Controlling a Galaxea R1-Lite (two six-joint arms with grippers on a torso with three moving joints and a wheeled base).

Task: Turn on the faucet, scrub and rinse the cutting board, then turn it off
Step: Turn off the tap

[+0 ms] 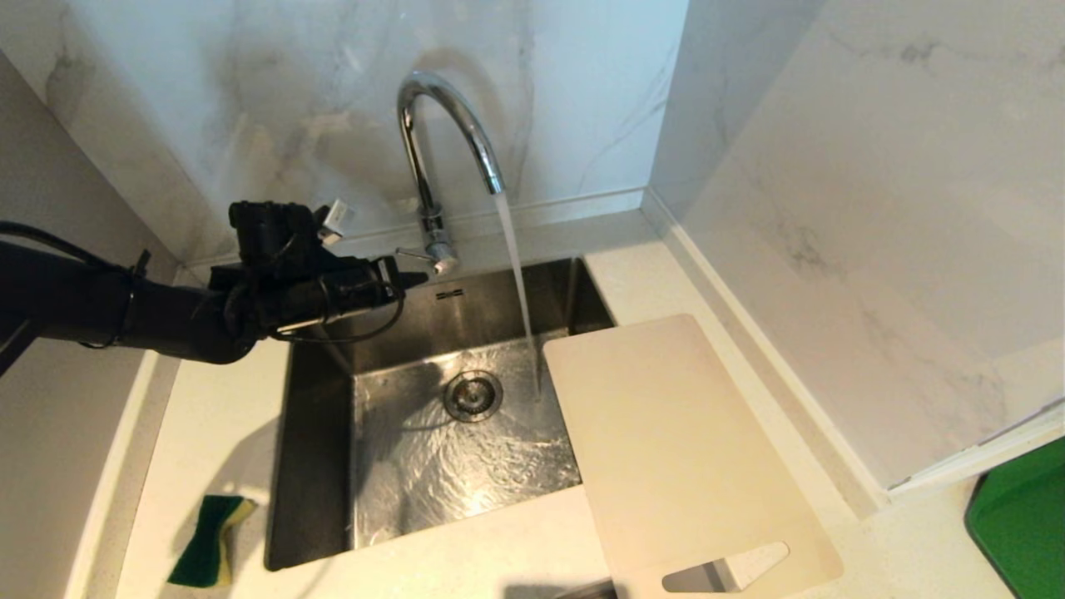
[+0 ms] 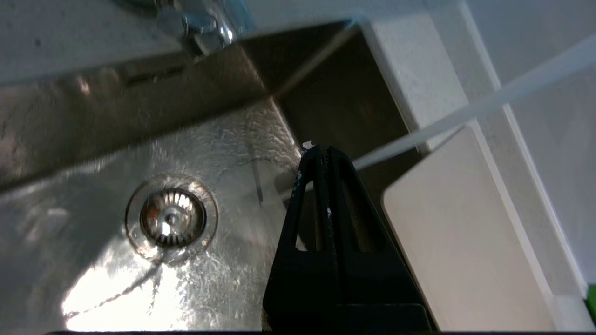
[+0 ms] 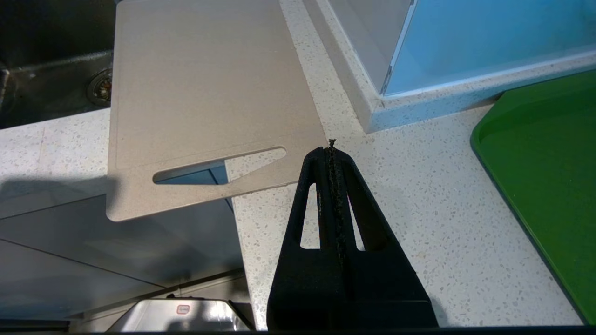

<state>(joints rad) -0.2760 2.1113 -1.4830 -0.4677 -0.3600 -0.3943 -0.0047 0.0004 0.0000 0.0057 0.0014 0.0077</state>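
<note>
Hovering over the back-left corner of the sink [image 1: 316, 466], my left gripper [image 1: 408, 279] has its fingers pressed together and holds nothing. Its tip points toward the thin side lever of the faucet [image 1: 433, 150], just beside it; I cannot tell whether they touch. Water runs from the spout in a slanting stream and spreads over the steel floor around the drain [image 1: 473, 395], so I judge the first step done.

What the coming move turns on is the cutting board [image 1: 674, 441]. It lies across the sink from this hand, on the right-hand counter [image 1: 499, 532], with its far corner hanging over the basin's right edge, close by where the stream lands. Its long axis runs from that corner toward me, and the handle slot sits at the near end, which juts past the counter's front edge. My right gripper [image 3: 331, 145], also shut and empty, hangs over the counter just beside that slotted end, so I judge it the nearer hand for taking the board. The green-and-yellow sponge [image 1: 208, 541] lies on the counter at the sink's near-left corner, on my left arm's side.

The board looks thin, flat, cream-white and dry, with rounded corners and no visible soiling.
</note>
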